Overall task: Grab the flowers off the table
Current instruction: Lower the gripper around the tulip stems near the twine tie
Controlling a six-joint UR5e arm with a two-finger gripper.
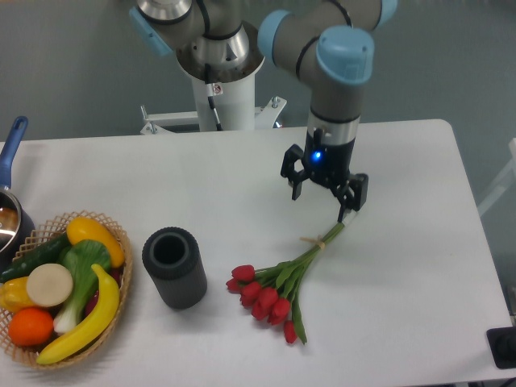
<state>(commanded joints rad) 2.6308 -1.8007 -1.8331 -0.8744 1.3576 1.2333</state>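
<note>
Gripper (323, 197) hanging spread above stem end of the flowers (282, 284) on the table (419, 266); approach step, lowering astride stems needed.

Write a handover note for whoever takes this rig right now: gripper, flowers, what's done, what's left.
Gripper: jaws open, empty, hovering just above the stem end of the bunch, pointing down.
Flowers: lying flat on the table, red buds toward the near edge, stems running up and right toward the gripper, pale band partway along the stems.
Nearby: dark cylinder left of the buds; fruit basket at far left.
Done: arm positioned over the stems.
Left: lower, close on the stems, lift.
</note>
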